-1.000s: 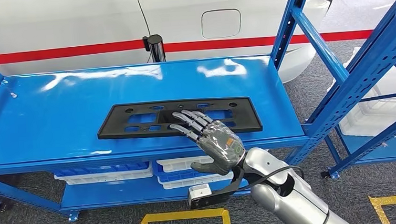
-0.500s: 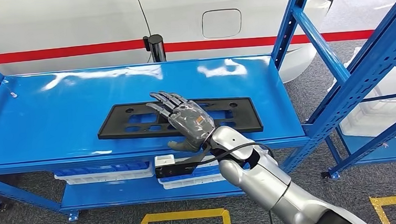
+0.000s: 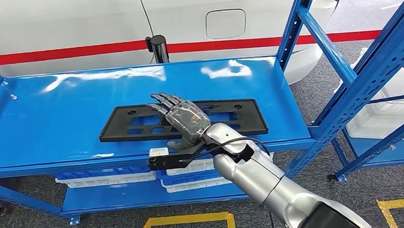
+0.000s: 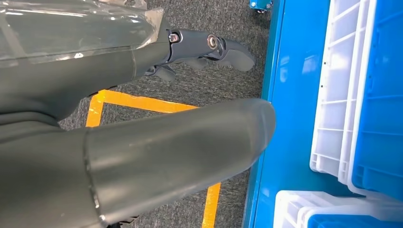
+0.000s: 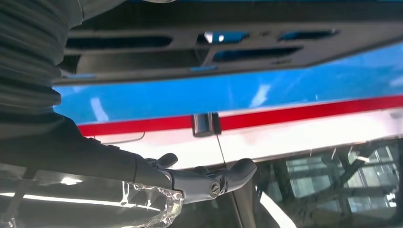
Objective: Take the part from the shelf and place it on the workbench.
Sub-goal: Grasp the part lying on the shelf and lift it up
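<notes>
The part (image 3: 121,131) is a flat black rectangular frame with several cut-outs, lying on the blue shelf top (image 3: 49,114) near its front edge. My right hand (image 3: 183,121) lies over the middle of the part, fingers stretched forward and apart, thumb down by the part's front edge; it holds nothing, and I cannot tell whether it touches the part. The right wrist view has the hand (image 5: 95,161) with the part (image 5: 190,52) beyond it. My left hand (image 4: 95,66) hangs beside the rack over the carpet, fingers loose and empty.
Blue rack uprights (image 3: 347,77) stand at the right. A lower shelf carries white and blue bins (image 3: 107,177). A white vehicle body with a red stripe (image 3: 66,51) and a black post (image 3: 157,46) stand behind the shelf. Yellow floor tape (image 3: 186,220) marks the carpet.
My right hand has moved left and farther in, from the part's front right edge to over its middle, with the forearm swinging in under it. The part has not moved.
</notes>
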{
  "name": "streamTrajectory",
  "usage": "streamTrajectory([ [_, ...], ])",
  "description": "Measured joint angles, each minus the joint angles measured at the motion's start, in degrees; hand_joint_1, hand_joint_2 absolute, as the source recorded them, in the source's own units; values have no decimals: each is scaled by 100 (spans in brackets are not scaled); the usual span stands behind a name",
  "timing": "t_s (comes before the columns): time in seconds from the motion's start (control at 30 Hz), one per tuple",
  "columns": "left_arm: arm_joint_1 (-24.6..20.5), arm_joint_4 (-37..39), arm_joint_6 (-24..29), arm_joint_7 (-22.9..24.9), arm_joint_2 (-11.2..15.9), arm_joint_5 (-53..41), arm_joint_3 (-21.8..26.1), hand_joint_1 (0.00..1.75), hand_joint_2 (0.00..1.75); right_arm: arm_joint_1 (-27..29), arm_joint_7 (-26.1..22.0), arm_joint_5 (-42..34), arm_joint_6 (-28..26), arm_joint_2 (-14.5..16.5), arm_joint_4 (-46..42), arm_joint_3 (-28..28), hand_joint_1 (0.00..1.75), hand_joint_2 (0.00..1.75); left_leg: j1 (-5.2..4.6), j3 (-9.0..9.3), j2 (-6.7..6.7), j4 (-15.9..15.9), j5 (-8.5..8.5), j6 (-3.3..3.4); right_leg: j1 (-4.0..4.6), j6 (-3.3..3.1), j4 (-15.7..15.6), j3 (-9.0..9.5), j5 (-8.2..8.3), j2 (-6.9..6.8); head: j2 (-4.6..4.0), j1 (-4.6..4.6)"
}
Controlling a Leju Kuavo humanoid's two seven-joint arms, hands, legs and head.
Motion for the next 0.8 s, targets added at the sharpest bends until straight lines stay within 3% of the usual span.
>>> streamTrajectory([
  [0.63, 94, 0, 21, -68, 19, 125, 2, 0, 0, -8, 169, -27, 41, 258, 565, 203, 0, 175, 0, 0, -1, 0, 0, 0, 0, -2, 0, 0, -2, 0, 0, 0],
  [0.8, 96, 0, 23, -66, 20, 125, 2, 0, 0, -62, 258, 139, -213, 303, 718, 194, 0, 175, 0, 0, 0, 0, 0, 0, 0, -2, 0, 0, -2, 0, 0, 0],
])
